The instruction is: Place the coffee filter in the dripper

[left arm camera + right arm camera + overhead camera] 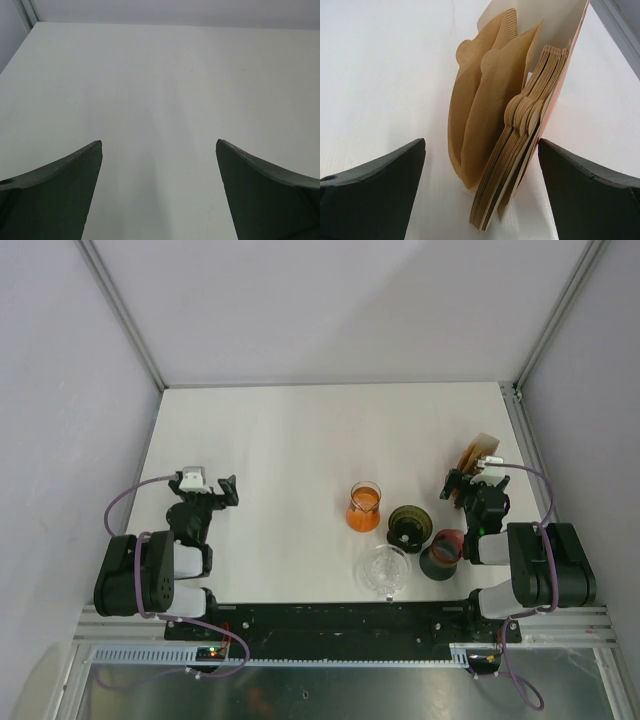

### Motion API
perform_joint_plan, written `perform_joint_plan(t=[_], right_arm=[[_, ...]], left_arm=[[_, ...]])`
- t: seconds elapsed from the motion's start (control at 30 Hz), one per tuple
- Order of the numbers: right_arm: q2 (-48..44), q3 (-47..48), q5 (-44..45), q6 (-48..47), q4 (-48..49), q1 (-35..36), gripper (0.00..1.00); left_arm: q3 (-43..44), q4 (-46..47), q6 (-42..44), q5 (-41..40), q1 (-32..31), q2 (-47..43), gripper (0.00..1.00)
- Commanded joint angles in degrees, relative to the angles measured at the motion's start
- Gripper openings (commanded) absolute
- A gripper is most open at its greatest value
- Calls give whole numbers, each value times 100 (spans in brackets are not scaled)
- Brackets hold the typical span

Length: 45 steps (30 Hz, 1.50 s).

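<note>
The right gripper [481,142] gapes wide, holding nothing, just in front of the coffee filters [520,125] standing in their pack [560,30] by the right edge of the table [300,440]. The dripper [408,526] sits well apart from them. The left gripper [159,144] hangs equally wide

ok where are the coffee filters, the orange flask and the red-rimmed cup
coffee filters [485,115], right wrist view, front loose filter's face
orange flask [364,512], top view, its body
red-rimmed cup [446,549], top view, its mouth

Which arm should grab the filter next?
Right. The right claw, open, directly faces the coffee filters; the left claw, also open, sees only table.
</note>
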Motion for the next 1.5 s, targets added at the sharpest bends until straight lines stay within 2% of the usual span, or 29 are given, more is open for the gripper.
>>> perform_joint_plan(t=[0.0, 0.2, 0.3, 0.37, 0.47, 0.53, 0.67, 0.73, 0.83, 1.0, 1.13, 1.37, 1.47], right_arm=[[-29, 124, -130, -91, 153, 50, 99], [-1047, 228, -23, -494, -837, 440, 99], [-1739, 354, -151, -369, -1249, 559, 99], [-2165, 470, -622, -213, -1497, 562, 99], [-2773, 776, -968, 132, -2159, 612, 99], [-3080, 1057, -1092, 290, -2717, 636, 99], [-3366, 1894, -1228, 527, -4031, 659, 99], [-3378, 2288, -1343, 591, -4620, 661, 99], [-3347, 2771, -1453, 634, -5344, 662, 99], [-3236, 3312, -1391, 594, -6308, 641, 99], [-3249, 3533, -1319, 495, -6784, 611, 99], [-3279, 3558, -1222, 398, -7014, 597, 99], [-3258, 3559, -1167, 391, -7027, 589, 99]], left_arm=[[165, 187, 158, -101, -40, -1, 100], [164, 184, 185, -15, -44, -3, 100], [167, 88, 307, 448, -35, -142, 100], [368, -504, 327, 535, -23, -440, 100], [1106, -2015, 425, 540, -15, -837, 100], [1616, -2935, 752, 969, -16, -982, 95], [2724, -4871, 1161, 2111, -171, -1145, 81], [3424, -5991, 1375, 2326, -422, -1136, 76], [4392, -7476, 1635, 2342, -1304, -1059, 74], [5510, -8714, 2080, 1762, -3042, -714, 79], [6389, -9264, 2055, 1764, -3971, 113, 82], [7616, -9738, 2180, 1795, -4634, 1412, 77], [7844, -9888, 2222, 1904, -4764, 1749, 73]])
